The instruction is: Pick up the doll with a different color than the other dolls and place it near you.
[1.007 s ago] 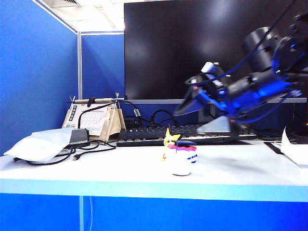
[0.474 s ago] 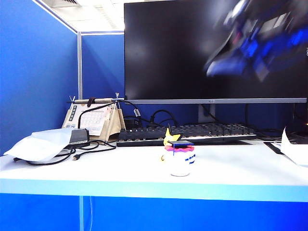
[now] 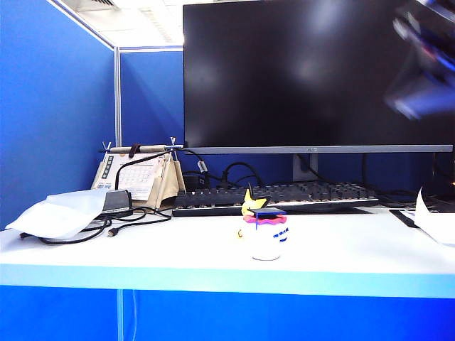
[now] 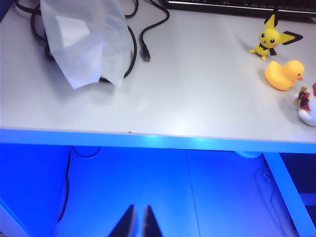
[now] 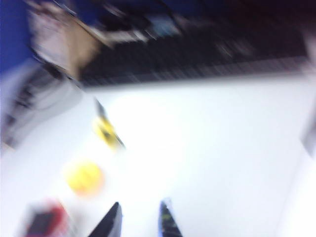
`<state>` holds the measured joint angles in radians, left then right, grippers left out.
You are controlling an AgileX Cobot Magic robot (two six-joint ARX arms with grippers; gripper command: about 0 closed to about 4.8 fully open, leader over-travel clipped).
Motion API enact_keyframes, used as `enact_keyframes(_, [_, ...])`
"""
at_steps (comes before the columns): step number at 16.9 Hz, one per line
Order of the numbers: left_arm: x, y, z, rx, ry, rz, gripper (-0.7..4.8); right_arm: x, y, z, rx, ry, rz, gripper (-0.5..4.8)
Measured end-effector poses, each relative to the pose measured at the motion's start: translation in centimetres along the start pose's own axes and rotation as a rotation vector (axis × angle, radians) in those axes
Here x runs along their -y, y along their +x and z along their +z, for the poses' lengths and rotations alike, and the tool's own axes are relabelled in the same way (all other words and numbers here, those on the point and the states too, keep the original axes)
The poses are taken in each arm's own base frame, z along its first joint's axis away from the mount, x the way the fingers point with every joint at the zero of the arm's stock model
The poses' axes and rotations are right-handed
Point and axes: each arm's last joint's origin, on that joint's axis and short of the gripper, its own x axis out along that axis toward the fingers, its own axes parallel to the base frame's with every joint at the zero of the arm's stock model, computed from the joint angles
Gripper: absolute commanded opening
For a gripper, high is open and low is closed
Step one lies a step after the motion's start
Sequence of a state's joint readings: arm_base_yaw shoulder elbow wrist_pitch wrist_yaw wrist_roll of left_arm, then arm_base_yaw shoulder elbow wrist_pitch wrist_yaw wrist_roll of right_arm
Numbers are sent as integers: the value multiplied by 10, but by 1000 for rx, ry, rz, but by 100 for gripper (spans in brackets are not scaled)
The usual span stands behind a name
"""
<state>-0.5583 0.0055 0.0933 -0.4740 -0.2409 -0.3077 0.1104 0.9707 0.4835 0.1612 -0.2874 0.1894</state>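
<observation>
The white doll with the blue cap [image 3: 267, 234] stands upright near the front edge of the desk [image 3: 142, 249], free of either arm. Behind it are the yellow duck [image 4: 283, 74] and the yellow pointed-ear figure [image 4: 270, 39], with the keyboard [image 3: 277, 197] beyond. The right gripper [image 5: 139, 219] hangs high above the desk, blurred, its fingers apart with nothing between them. The left gripper [image 4: 138, 223] sits low before the desk's edge, fingers pressed together.

Ext cam low front, wrist cams overhead, right seemingly blurred
</observation>
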Motion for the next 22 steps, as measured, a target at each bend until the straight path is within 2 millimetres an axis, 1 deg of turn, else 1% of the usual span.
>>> enact_keyframes(1, [0, 0, 0, 0, 0, 0, 30, 2, -10, -22, -10, 16, -43, 105])
enact_keyframes(2, [0, 0, 0, 0, 0, 0, 30, 4, -15, -33, -15, 35, -70, 107])
enact_keyframes(3, [0, 0, 0, 0, 0, 0, 30, 7, -22, -52, -24, 67, -117, 106])
enact_keyframes(4, [0, 0, 0, 0, 0, 0, 30, 8, -27, -65, -21, 85, -137, 107])
enact_keyframes(5, [0, 0, 0, 1, 0, 1, 30, 10, -36, -86, -12, 119, -141, 107])
enact_keyframes(6, [0, 0, 0, 1, 0, 2, 30, 10, -41, -95, 5, 127, -140, 107])
enact_keyframes(8, [0, 0, 0, 1, 0, 3, 30, 10, -48, -104, 55, 121, -137, 107])
enact_keyframes(9, [0, 0, 0, 1, 0, 3, 30, 11, -51, -109, 61, 121, -159, 107])
enact_keyframes(10, [0, 0, 0, 1, 0, 2, 30, 12, -56, -117, 42, 128, -224, 107])
enact_keyframes(12, [0, 0, 0, 1, 0, 3, 30, 14, -63, -123, 20, 133, -315, 107])
enact_keyframes(13, [0, 0, 0, 1, 0, 3, 30, 14, -65, -124, 19, 133, -330, 107])
enact_keyframes(16, [0, 0, 0, 1, 0, 3, 30, 12, -69, -121, 80, 125, -321, 107])
enact_keyframes(22, [0, 0, 0, 1, 0, 3, 30, 12, -69, -120, 84, 124, -319, 107])
